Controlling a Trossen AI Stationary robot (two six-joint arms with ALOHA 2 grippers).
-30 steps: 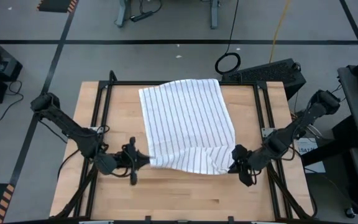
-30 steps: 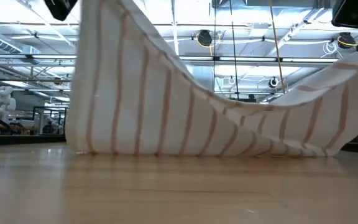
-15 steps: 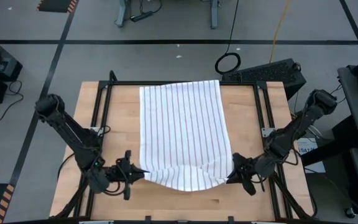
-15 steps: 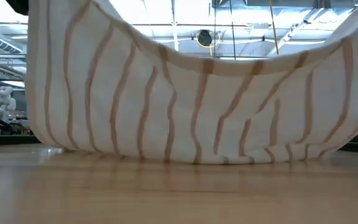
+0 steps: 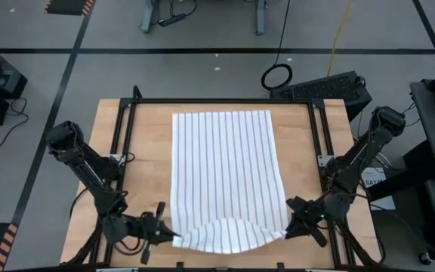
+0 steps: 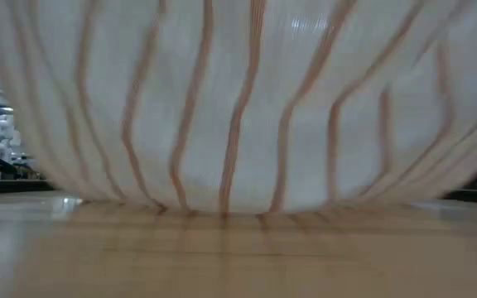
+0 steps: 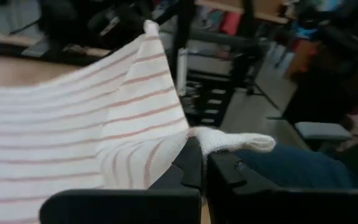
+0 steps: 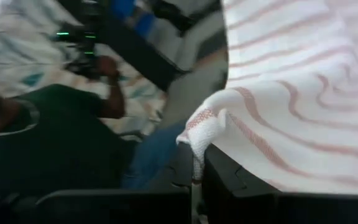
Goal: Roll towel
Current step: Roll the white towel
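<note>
The white towel (image 5: pixel 223 177) with narrow dark stripes lies lengthwise down the middle of the wooden table (image 5: pixel 142 151), flat from its far edge to near the front. My left gripper (image 5: pixel 174 236) is shut on its near left corner and my right gripper (image 5: pixel 289 227) on its near right corner. Both corners are raised. Between them the near edge (image 5: pixel 225 249) sags in a curve, and in the low view the towel's sagging bottom (image 6: pixel 222 207) touches the tabletop. My left gripper pinches the towel's near left corner (image 7: pixel 211 140) between its two fingers, coming nearly level from the table's left. A bunched tip of cloth sticks out past the fingers. The corner is lifted clear and the cloth runs away from it fairly taut. My right gripper pinches the towel's near right corner (image 8: pixel 205 124) between its two fingers, coming nearly level from the table's right. The corner's hem is folded over the fingertips (image 8: pixel 225 171). The corner is off the table and the cloth slopes down from it in soft waves.
A black metal frame (image 5: pixel 202 101) runs around the tabletop. Bare wood shows on both sides of the towel. A dark keyboard-like unit (image 5: pixel 323 87) sits past the far right corner. A person in a green shirt (image 8: pixel 48 137) is seated beyond the table's near edge.
Both grippers have moved toward the table's near edge, each keeping its corner. The towel's near end has been drawn along with them. The cloth, rumpled and skewed before, now lies spread out straight and flat, and its far edge has squared up.
</note>
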